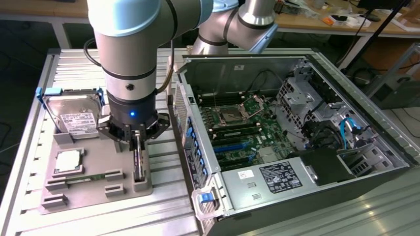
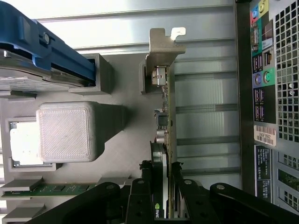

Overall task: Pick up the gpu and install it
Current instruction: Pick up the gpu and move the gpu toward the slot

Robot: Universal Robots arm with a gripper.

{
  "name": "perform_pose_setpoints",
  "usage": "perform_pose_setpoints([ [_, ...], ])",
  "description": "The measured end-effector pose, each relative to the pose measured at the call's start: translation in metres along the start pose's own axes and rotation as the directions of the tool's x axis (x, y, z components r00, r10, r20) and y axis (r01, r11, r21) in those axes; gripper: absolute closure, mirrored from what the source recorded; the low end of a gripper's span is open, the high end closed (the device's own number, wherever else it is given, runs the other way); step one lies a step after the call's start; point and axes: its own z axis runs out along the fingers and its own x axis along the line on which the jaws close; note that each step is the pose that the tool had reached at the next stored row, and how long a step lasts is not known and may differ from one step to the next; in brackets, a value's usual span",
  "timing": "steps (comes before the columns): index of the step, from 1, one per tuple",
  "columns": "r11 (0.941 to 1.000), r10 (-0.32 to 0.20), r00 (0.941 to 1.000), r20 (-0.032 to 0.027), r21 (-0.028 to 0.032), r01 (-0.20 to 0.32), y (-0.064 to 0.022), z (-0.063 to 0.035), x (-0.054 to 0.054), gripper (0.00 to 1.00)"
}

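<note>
"What did the claw [image 1: 135,139] have just then?"

"The graphics card [image 1: 136,164]. It stood on edge in a slot of the grey tray [image 1: 98,194], straight below the claw. From the wrist, the claw [image 2: 160,179] was narrowed onto the card [image 2: 163,119], a finger [image 2: 140,191] pressed on each face near one end. The metal bracket [image 2: 161,51] was at the end far from the claw."

"Lifted, or seated?"

"Seated, as far as I could judge. Its lower edge looked to be down in the slot."

"So what would a good pick have needed?"

"I'd say a straight, square pull, since any tilt could bind a thin board in that slot. The hard drive [image 1: 75,115] stood close on one side of the claw and the open computer case [image 1: 236,69] on the other, so little room to swing."
</note>
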Motion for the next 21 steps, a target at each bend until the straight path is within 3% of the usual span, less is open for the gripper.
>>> perform_pose_setpoints([
  [6, 1.0000, 0.000, 1.0000, -0.0001, 0.0001, 0.000, 0.0000, -0.0012, 0.000, 0.73],
  [11, 1.0000, 0.000, 1.0000, 0.0000, 0.0000, 0.000, 0.0005, -0.0235, 0.001, 0.73],
  [21, 1.0000, 0.000, 1.0000, 0.0000, 0.0000, 0.000, 0.0009, -0.0388, 0.001, 0.73],
])
